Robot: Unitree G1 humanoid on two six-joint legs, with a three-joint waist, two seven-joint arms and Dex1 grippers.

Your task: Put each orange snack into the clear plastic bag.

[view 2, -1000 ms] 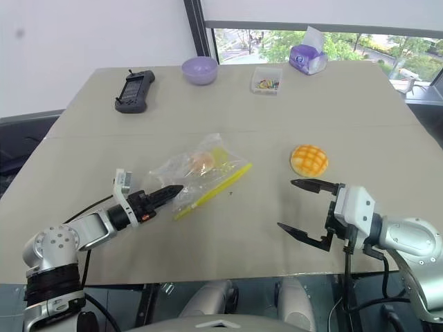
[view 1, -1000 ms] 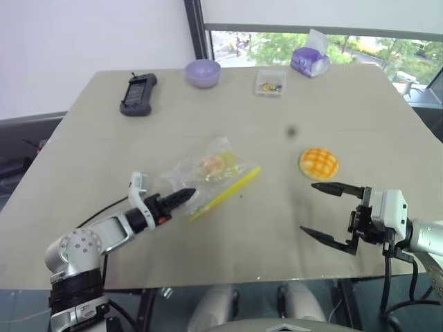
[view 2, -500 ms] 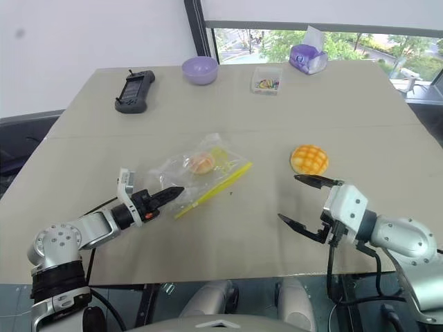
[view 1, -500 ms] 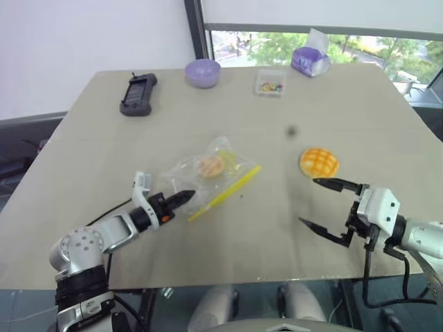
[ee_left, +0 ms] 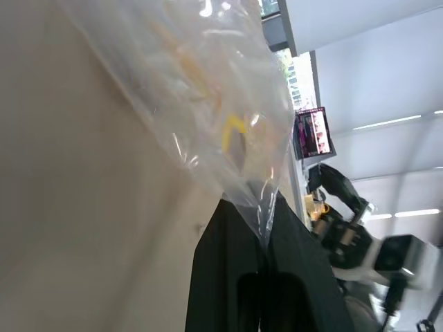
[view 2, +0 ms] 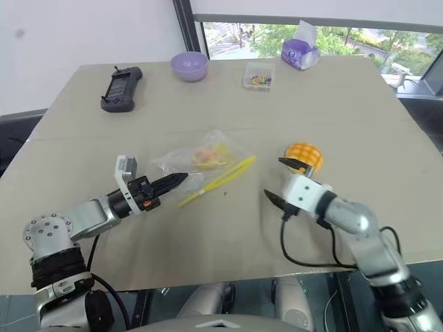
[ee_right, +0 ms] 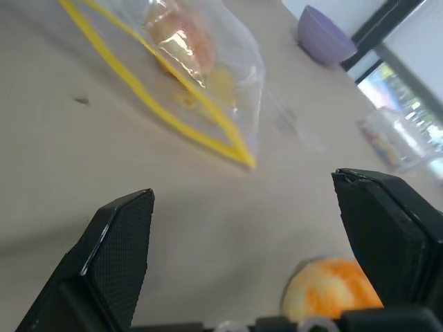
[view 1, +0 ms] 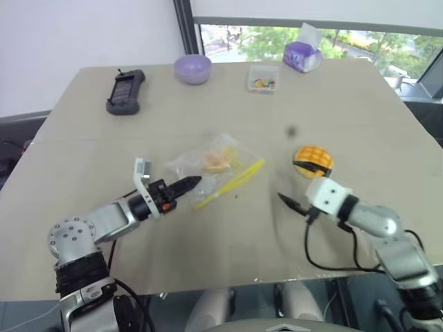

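A broad beige table with a matte, faintly speckled top stands by a window with green trees outside.

Along the far edge, from the left: a black handheld controller, a smooth lavender bowl, a small clear box of coloured bits, and a purple tissue pack.

Nearer, on the left, the left gripper has its two black fingers pinched shut on a corner of the bag. The bag is thin, crinkly and transparent, with a yellow strip along its near edge. It looks lifted a little at the held corner, though the film is hard to read. Inside lies the small snack, a pale peach-orange round piece.

To the right, well apart from the bag, the bun sits on the table, round and orange-yellow with a criss-cross grid top. The right gripper stands just beside it, fingers spread wide and empty, one tip over the bun and one on the near side.

So one snack seems already bagged, and the step in hand is bringing the right gripper to the bag's yellow-edged mouth to open it. The next move calls for bringing the open fingers to the right end of the bag's yellow edge, leaving the bun on the table. The left gripper must keep its hold on the bag's corner.
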